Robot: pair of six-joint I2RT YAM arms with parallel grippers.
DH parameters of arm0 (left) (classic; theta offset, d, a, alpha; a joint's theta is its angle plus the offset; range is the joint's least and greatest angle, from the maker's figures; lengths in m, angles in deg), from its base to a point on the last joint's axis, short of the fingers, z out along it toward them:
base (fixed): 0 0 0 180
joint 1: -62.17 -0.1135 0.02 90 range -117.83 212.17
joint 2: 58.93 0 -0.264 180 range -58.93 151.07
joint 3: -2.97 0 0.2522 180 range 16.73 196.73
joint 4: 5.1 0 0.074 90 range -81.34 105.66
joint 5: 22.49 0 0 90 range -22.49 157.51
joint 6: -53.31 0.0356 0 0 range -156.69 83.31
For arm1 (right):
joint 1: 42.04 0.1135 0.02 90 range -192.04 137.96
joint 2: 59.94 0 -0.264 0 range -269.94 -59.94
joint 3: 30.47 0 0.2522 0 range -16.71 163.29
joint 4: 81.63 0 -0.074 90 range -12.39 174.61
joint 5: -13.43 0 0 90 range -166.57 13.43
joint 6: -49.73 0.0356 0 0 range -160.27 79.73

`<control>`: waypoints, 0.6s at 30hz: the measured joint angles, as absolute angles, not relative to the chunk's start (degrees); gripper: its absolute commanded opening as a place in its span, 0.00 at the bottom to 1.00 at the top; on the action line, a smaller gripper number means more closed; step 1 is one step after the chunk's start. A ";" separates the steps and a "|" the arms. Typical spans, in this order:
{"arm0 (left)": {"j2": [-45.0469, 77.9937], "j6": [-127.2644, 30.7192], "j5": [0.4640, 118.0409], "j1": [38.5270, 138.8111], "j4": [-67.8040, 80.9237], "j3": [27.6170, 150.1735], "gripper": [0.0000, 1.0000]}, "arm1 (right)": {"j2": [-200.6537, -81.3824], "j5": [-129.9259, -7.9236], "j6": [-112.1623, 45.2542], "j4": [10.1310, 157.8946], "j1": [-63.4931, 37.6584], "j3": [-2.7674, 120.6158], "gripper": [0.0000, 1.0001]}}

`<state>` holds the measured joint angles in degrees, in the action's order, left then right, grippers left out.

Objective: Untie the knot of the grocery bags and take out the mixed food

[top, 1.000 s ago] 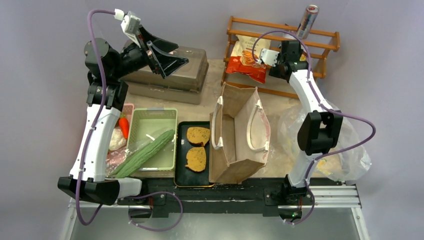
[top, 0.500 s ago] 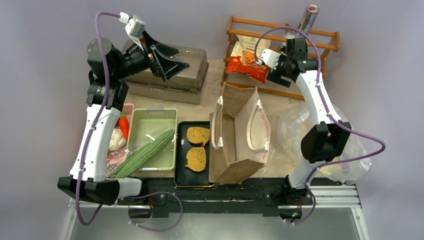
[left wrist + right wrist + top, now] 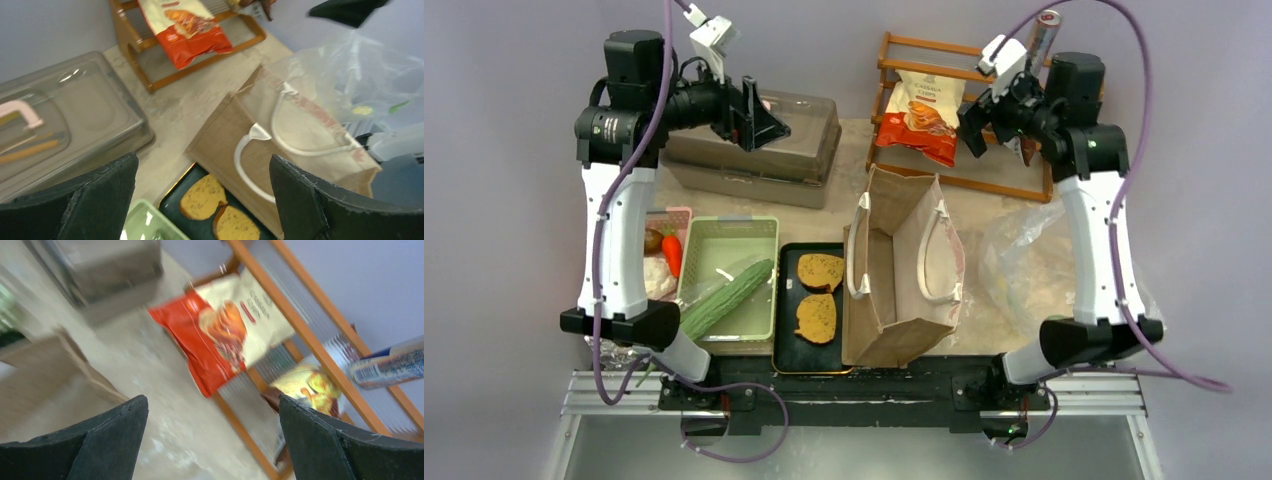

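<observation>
The brown paper bag with two white loop handles stands open mid-table; it also shows in the left wrist view. The transparent plastic bag lies to its right. Two toast slices lie on a black tray. The cucumber rests in a green basket, with a carrot to its left. The orange-white snack packet leans on the wooden rack. My left gripper is open and empty above the lidded case. My right gripper is open and empty beside the packet.
A grey-brown lidded case sits at the back left. A silver drink can stands on top of the rack, and a yellow packet lies on the rack. A pink tray holds small food at the far left.
The right arm has risen and bent at the wrist. The right gripper has drawn back to the right of the snack packet. The left gripper has come down slightly above the case.
</observation>
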<state>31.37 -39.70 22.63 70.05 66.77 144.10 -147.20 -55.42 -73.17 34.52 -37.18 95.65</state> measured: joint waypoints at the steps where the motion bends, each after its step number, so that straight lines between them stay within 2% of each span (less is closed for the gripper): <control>1: 32.29 -38.06 23.72 70.05 69.31 146.04 1.00 | -145.58 -53.71 -69.70 35.90 -37.18 95.47 0.99; 6: 32.72 -32.55 32.58 69.94 79.71 146.15 1.00 | -138.79 -47.42 -55.49 44.07 -37.18 88.70 0.99; 12: 29.12 -31.63 41.45 68.93 84.02 133.80 1.00 | -136.32 -45.15 -44.94 49.12 -37.18 75.91 0.99; 18: 27.48 -32.62 44.18 66.66 84.89 124.19 1.00 | -135.49 -45.54 -41.66 48.84 -37.18 67.38 0.99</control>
<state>27.48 -32.62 44.18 66.66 84.89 124.19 -135.49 -45.54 -41.66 48.84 -37.18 67.38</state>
